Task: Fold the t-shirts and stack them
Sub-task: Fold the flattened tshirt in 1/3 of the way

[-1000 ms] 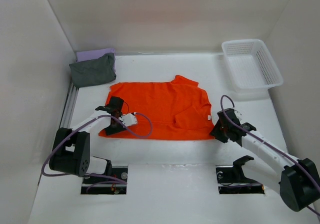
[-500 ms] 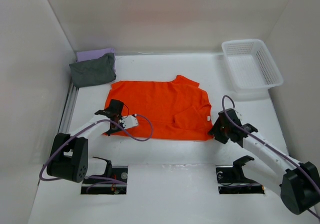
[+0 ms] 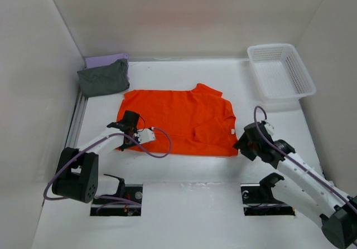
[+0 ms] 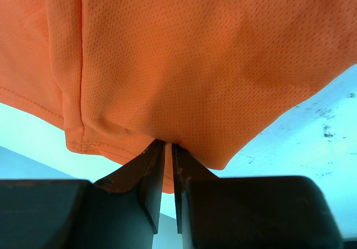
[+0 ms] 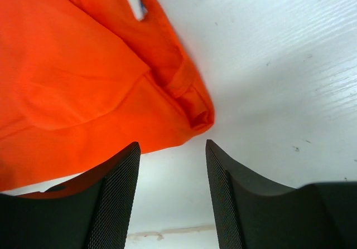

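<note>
An orange t-shirt (image 3: 181,121) lies spread flat in the middle of the table. My left gripper (image 3: 128,137) is at its near left corner, shut on the hem of the orange t-shirt (image 4: 184,71), with the fabric pinched between the jaws. My right gripper (image 3: 244,145) hovers just off the shirt's near right corner (image 5: 195,112), open, with only bare table between its fingers. A folded dark grey t-shirt (image 3: 104,77) rests on a folded lavender t-shirt (image 3: 106,60) at the far left.
A white mesh basket (image 3: 280,71) stands at the far right corner. White walls enclose the table on the left, back and right. A metal rail (image 3: 77,121) runs along the left edge.
The left gripper has closed on the orange shirt's near left corner and drawn it slightly inward. The right gripper has opened a little wider and shifted slightly nearer.
</note>
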You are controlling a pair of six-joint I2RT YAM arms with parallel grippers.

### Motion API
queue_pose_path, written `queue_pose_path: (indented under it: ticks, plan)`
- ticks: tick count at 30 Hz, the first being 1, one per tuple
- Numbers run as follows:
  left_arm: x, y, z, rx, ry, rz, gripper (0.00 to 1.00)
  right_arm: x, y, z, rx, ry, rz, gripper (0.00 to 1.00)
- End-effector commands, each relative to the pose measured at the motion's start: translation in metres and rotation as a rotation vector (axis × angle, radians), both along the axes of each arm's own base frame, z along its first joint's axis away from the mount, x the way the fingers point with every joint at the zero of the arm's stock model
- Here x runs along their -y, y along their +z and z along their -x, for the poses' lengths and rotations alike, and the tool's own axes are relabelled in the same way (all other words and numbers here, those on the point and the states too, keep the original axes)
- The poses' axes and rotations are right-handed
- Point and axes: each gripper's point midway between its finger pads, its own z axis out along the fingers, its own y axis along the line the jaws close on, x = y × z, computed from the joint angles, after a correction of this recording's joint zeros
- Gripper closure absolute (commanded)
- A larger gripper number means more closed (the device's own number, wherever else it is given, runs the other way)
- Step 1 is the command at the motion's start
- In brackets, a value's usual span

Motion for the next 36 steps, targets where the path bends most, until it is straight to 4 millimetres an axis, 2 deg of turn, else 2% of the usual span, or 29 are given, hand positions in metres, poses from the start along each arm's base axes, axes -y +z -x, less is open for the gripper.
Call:
queue_pose_path:
  ticks: [1, 3, 6, 8, 10, 14, 16, 17, 18, 22, 25, 29, 33, 36]
  plan:
    - [0.010, -0.016, 0.013, -0.062, 0.005, 0.067, 0.89, 0.016, 0.033, -0.007, 0.075, -0.083, 0.059, 0.44]
    - [0.010, -0.018, 0.013, -0.063, 0.005, 0.066, 0.89, 0.009, 0.029, -0.007, 0.054, -0.069, 0.050, 0.42]
    - [0.010, -0.020, 0.015, -0.067, 0.008, 0.066, 0.89, -0.006, 0.005, -0.004, -0.014, -0.043, 0.016, 0.34]
    - [0.010, -0.020, 0.015, -0.066, 0.010, 0.067, 0.89, -0.011, -0.010, -0.003, -0.047, -0.036, -0.002, 0.32]
    - [0.009, -0.018, 0.015, -0.061, 0.009, 0.068, 0.88, -0.015, -0.023, -0.001, -0.087, -0.029, -0.014, 0.32]
    - [0.010, -0.015, 0.015, -0.051, 0.006, 0.070, 0.88, -0.017, -0.028, -0.007, -0.117, -0.018, 0.004, 0.39]
    - [0.011, -0.016, 0.016, -0.050, 0.005, 0.075, 0.88, -0.020, -0.037, -0.007, -0.149, -0.004, 0.016, 0.42]
    - [0.012, -0.017, 0.015, -0.048, 0.005, 0.079, 0.88, -0.021, -0.039, -0.008, -0.160, -0.002, 0.022, 0.50]
    - [0.012, -0.017, 0.016, -0.048, 0.008, 0.081, 0.88, -0.022, -0.038, -0.010, -0.162, -0.002, 0.026, 0.50]
    - [0.012, -0.016, 0.018, -0.051, 0.016, 0.092, 0.88, -0.023, -0.041, -0.014, -0.162, -0.006, 0.031, 0.84]
    - [0.010, -0.013, 0.023, -0.052, 0.017, 0.091, 0.92, -0.022, -0.038, -0.012, -0.154, -0.013, 0.018, 1.00]
    - [0.012, -0.002, 0.038, -0.107, 0.003, 0.101, 0.96, -0.024, -0.030, 0.005, -0.163, -0.023, -0.027, 1.00]
    - [0.022, 0.016, 0.064, -0.220, -0.035, 0.140, 0.97, -0.015, -0.031, 0.044, -0.224, -0.036, -0.028, 1.00]
    - [0.027, 0.020, 0.079, -0.270, -0.073, 0.125, 0.93, -0.008, -0.032, 0.065, -0.258, -0.037, -0.042, 0.99]
